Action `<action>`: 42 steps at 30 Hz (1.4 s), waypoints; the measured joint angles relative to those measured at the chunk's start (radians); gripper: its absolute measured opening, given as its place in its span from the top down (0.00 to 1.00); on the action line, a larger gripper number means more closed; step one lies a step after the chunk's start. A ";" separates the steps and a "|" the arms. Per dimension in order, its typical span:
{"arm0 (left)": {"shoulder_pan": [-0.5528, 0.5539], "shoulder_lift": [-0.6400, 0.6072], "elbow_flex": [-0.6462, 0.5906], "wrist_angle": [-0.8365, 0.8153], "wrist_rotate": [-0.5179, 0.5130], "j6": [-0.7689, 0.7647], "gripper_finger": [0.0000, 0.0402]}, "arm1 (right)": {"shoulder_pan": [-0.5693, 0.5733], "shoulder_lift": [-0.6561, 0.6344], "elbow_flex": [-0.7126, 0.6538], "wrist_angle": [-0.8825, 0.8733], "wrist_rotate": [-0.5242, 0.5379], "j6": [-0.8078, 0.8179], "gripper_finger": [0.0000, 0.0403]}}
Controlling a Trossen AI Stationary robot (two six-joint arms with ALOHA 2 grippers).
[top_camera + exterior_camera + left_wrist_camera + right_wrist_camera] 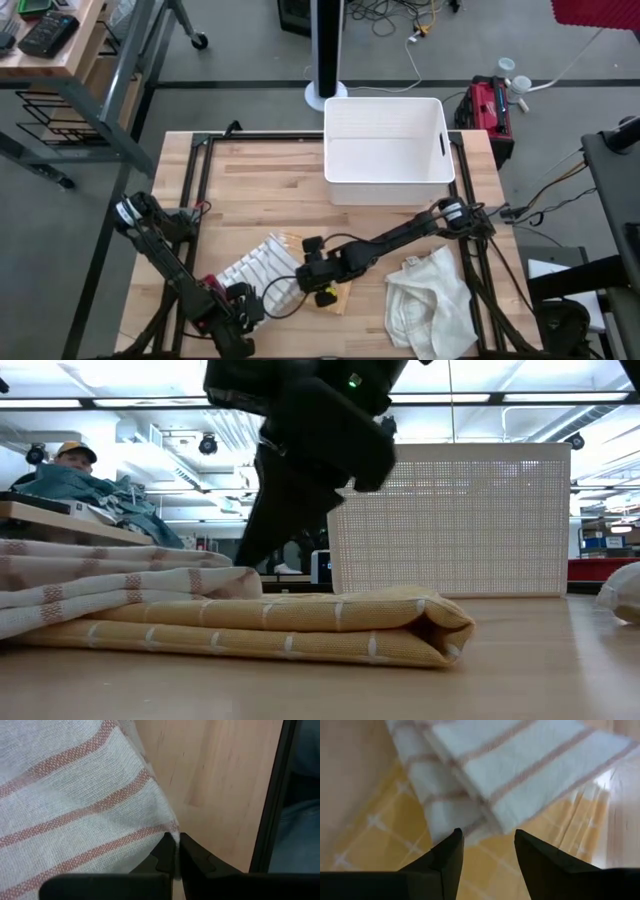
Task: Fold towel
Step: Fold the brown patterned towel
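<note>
A: We have the left tool [240, 312] clenched on a corner of the striped towel [255, 270], low and left of centre in the high view. The right tool [322, 285] hangs released just beside it, over the yellow towel [300, 625].

B: Then we keep that corner taut and regrip the free edge squarely. Its long axis seems to run from lower left to upper right across the bench [260, 180].

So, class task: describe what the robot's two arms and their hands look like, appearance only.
Both arms are dark, slim and jointed, with black cables along them. The left arm shows a red patch near its left hand. The right arm ends in the right hand; its two fingers are black, smooth and tapered.
</note>
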 joint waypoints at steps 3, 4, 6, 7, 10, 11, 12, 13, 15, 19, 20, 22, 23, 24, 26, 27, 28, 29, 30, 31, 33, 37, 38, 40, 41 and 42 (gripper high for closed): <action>-0.002 0.000 0.000 0.002 -0.013 0.000 0.98 | 0.000 0.000 -0.020 0.081 0.001 0.001 0.57; -0.002 0.000 0.000 0.004 -0.014 0.000 0.98 | -0.001 0.000 -0.027 0.102 0.001 0.006 0.58; -0.002 0.000 0.000 0.005 -0.014 -0.007 0.99 | -0.005 0.000 -0.036 0.132 0.001 0.011 0.59; -0.002 0.000 0.000 0.005 -0.015 -0.013 0.99 | -0.005 0.000 -0.036 0.141 0.000 0.011 0.60; -0.003 0.000 0.000 0.005 -0.015 -0.024 0.99 | -0.007 0.000 -0.038 0.149 0.001 0.013 0.62; -0.004 0.000 0.000 0.005 -0.016 -0.026 0.99 | -0.007 0.000 -0.040 0.149 0.001 0.013 0.63; -0.004 0.000 0.000 0.006 -0.016 -0.026 0.99 | -0.007 0.000 -0.043 0.148 0.001 0.013 0.64; -0.006 0.000 0.000 0.006 -0.016 -0.026 0.99 | -0.007 0.002 -0.045 0.149 0.001 0.014 0.65; -0.006 0.000 0.000 0.006 -0.016 -0.026 0.99 | -0.007 0.007 -0.048 0.153 0.001 0.026 0.66; -0.006 0.000 0.000 0.009 -0.017 -0.027 0.99 | -0.009 0.031 -0.050 0.157 0.009 0.027 0.68; -0.006 0.000 0.000 0.009 -0.017 -0.027 0.99 | -0.009 0.038 -0.051 0.162 0.009 0.025 0.68; -0.006 0.000 0.000 0.009 -0.017 -0.027 0.99 | -0.012 0.052 -0.051 0.189 0.009 0.024 0.70; -0.006 0.000 0.000 0.009 -0.017 -0.027 0.99 | -0.012 0.057 -0.051 0.196 0.010 0.024 0.72; -0.006 0.000 0.000 0.009 -0.017 -0.029 0.99 | -0.012 0.060 -0.051 0.199 0.011 0.023 0.75; -0.007 0.000 0.000 0.009 -0.017 -0.038 0.99 | -0.012 0.060 -0.051 0.199 0.020 0.023 0.83; -0.007 0.000 0.000 0.009 -0.016 -0.046 0.99 | -0.012 0.059 -0.051 0.197 0.023 0.023 0.88; -0.010 0.000 0.000 0.007 -0.017 -0.059 0.99 | -0.012 0.053 -0.051 0.187 0.024 0.023 0.94; -0.013 0.000 0.000 0.002 -0.017 -0.078 0.99 | -0.011 0.047 -0.051 0.171 0.023 0.028 0.97; -0.017 0.000 0.000 -0.006 -0.018 -0.097 0.99 | -0.011 0.038 -0.049 0.154 0.023 0.033 0.98; -0.021 0.000 0.000 -0.014 -0.021 -0.119 0.99 | -0.011 0.028 -0.047 0.142 0.023 0.042 0.97; -0.028 0.000 0.000 -0.022 -0.024 -0.155 0.99 | -0.009 0.010 -0.045 0.120 0.023 0.056 0.98; -0.032 -0.001 0.019 -0.035 -0.028 -0.180 0.99 | 0.002 -0.009 -0.044 0.095 0.025 0.056 0.99; -0.032 -0.001 0.030 -0.040 -0.029 -0.179 0.99 | 0.005 -0.012 -0.045 0.090 0.024 0.056 0.99; -0.032 -0.001 0.055 -0.071 -0.029 -0.175 0.99 | 0.014 -0.019 -0.045 0.091 0.037 0.056 1.00; -0.033 -0.002 0.066 -0.082 -0.029 -0.175 0.99 | 0.020 -0.020 -0.045 0.090 0.053 0.056 1.00; -0.033 -0.002 0.075 -0.092 -0.029 -0.174 0.99 | 0.027 -0.021 -0.045 0.090 0.068 0.050 1.00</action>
